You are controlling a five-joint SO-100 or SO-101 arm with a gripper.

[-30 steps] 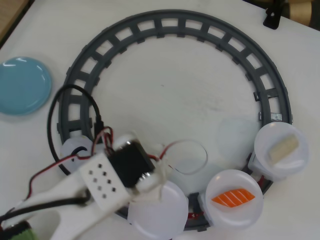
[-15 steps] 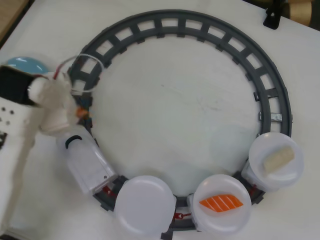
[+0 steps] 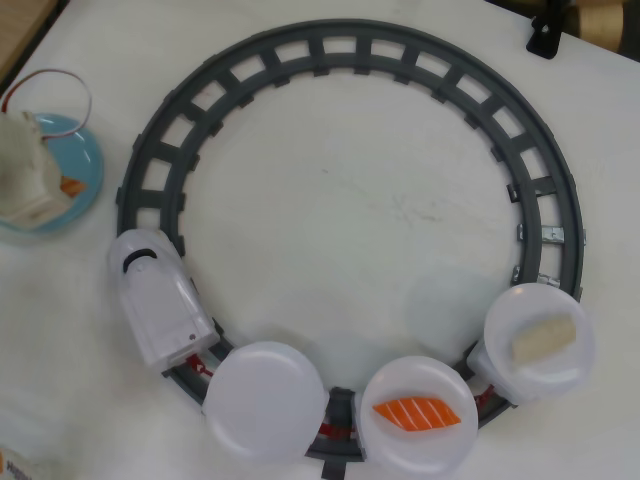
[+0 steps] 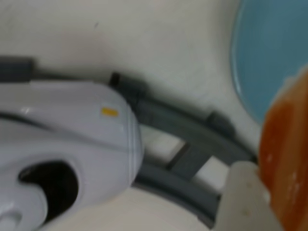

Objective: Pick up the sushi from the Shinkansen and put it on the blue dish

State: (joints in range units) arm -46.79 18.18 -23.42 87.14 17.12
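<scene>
In the overhead view my white gripper hangs over the blue dish at the far left. It is shut on the pale orange sushi, which peeks out at its right side above the dish. In the wrist view the sushi fills the right edge, blurred and close, beside one pale finger. The blue dish lies at the upper right there. The white Shinkansen stands on the track just right of the dish, and its nose shows at the left of the wrist view.
A grey circular track rings the table centre. Behind the train are three round white plates: an empty one, one with a deeper orange-red striped piece, one with a whitish-beige piece. A red-white cable loops above the gripper.
</scene>
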